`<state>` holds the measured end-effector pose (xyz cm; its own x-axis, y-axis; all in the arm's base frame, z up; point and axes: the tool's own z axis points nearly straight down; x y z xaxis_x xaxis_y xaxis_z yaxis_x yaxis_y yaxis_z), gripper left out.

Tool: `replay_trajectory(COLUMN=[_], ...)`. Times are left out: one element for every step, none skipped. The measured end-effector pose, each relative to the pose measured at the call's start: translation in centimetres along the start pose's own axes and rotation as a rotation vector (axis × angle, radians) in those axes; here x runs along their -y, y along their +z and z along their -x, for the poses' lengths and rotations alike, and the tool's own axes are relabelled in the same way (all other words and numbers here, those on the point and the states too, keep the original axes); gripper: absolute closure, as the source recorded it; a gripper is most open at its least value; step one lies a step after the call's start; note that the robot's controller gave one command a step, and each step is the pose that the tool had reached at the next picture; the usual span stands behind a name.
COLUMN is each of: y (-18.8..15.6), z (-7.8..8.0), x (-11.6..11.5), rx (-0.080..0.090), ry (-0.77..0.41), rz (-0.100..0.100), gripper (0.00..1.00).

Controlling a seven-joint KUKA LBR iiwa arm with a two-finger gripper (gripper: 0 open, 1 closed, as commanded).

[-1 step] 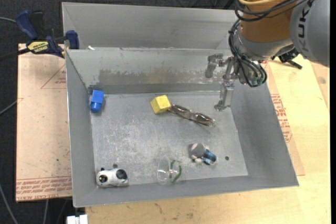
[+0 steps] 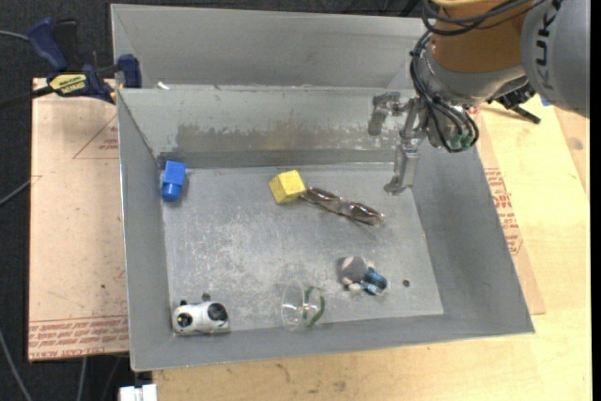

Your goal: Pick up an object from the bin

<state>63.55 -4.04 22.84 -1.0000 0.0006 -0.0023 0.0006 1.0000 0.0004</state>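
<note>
My gripper (image 2: 388,157) hangs at the back right of the bin, above the floor near the far wall, open with nothing between its fingers. A pair of brown-tinted glasses (image 2: 344,207) lies just below and to the left of it on the bin floor. At the glasses' left end sits a small yellow block (image 2: 287,187). Further toward the front, a small grey and blue toy (image 2: 362,277) lies below the gripper's position.
A blue block (image 2: 173,180) rests against the left wall. A white and black gadget (image 2: 200,316) sits in the front left corner. A clear plastic piece with green in it (image 2: 303,307) lies at the front middle. The arm's orange cover and cables hang over the right rim.
</note>
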Motion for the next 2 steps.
replay_trajectory(y=[6.3, 10.3], z=[-0.3, -1.0], x=[0.7, 1.2], rx=[0.003, -0.005], ry=[0.086, 0.189], rz=[0.001, 0.001], gripper=[0.0, 0.0])
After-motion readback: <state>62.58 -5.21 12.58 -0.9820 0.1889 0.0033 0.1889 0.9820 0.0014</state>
